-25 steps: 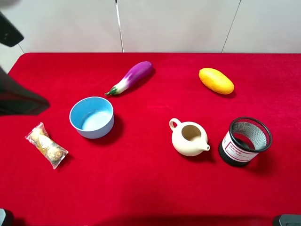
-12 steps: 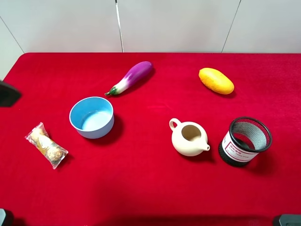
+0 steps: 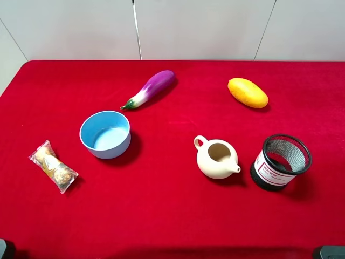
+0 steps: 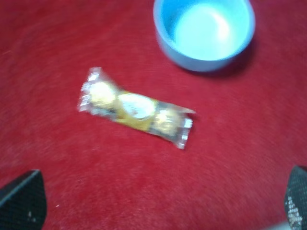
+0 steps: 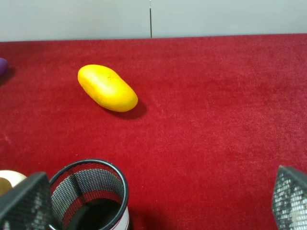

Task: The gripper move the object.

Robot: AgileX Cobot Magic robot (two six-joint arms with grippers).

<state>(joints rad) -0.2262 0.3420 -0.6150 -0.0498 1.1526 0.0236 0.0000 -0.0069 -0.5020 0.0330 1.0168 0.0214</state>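
Observation:
The cream-white teapot [image 3: 216, 159] stands upright on the red cloth right of centre, handle to the back left, spout to the front right. Only a sliver of it [image 5: 5, 176] shows in the right wrist view. Neither arm shows in the exterior high view. My left gripper [image 4: 158, 211] is open and empty, above a wrapped snack [image 4: 136, 108]. My right gripper [image 5: 156, 206] is open and empty, above the cloth beside a black mesh cup [image 5: 88, 196]. Neither gripper touches the teapot.
A light blue bowl [image 3: 105, 134] and a wrapped snack [image 3: 53, 166] lie at the left. A purple eggplant [image 3: 151, 88] and a yellow mango [image 3: 247, 92] lie at the back. The black mesh cup [image 3: 281, 161] stands close to the right of the teapot.
The left arm has drawn back off the left edge of the exterior high view. The teapot and the other things have not moved.

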